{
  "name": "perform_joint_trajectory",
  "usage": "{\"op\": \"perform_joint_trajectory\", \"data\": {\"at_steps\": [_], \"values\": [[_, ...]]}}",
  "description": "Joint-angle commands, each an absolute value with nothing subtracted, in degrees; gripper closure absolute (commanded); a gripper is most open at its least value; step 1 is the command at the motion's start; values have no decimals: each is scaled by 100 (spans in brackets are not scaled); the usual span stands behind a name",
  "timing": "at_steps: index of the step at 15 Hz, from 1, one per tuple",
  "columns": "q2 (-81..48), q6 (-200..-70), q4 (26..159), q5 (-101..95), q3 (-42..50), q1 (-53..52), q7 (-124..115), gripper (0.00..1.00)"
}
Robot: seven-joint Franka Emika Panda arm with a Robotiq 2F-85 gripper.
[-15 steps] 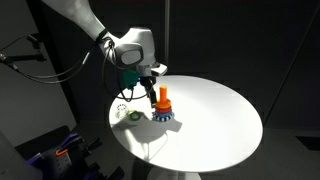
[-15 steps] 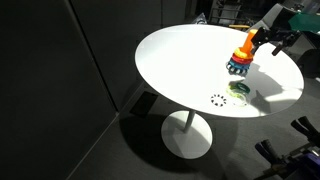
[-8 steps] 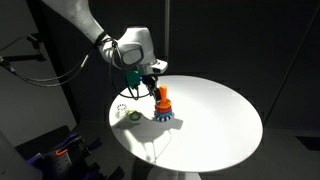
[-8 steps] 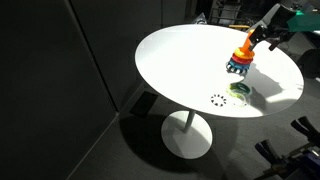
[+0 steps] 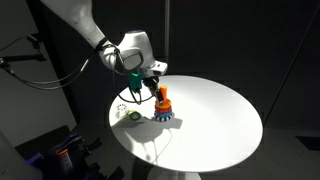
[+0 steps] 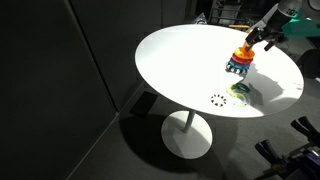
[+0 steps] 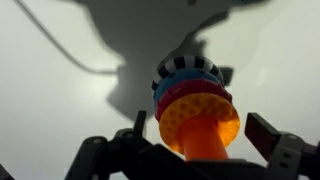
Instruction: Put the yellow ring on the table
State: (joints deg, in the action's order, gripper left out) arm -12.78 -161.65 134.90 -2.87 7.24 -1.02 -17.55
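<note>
Looks like a lab: black backdrop [image 6: 60, 70], a robot arm [image 5: 75, 18] over a round white table [image 6: 180, 60]

- No text, label, brand, number or sign can be read in any of the views
</note>
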Motion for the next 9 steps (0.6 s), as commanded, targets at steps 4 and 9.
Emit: {"op": "perform_joint_trajectory", "data": {"at_steps": [4, 9], "values": [[-1430, -16524, 13556, -195, 683, -58, -1579, 0], [-1550, -16742, 13565, -155, 675, -59, -1544, 0]]}}
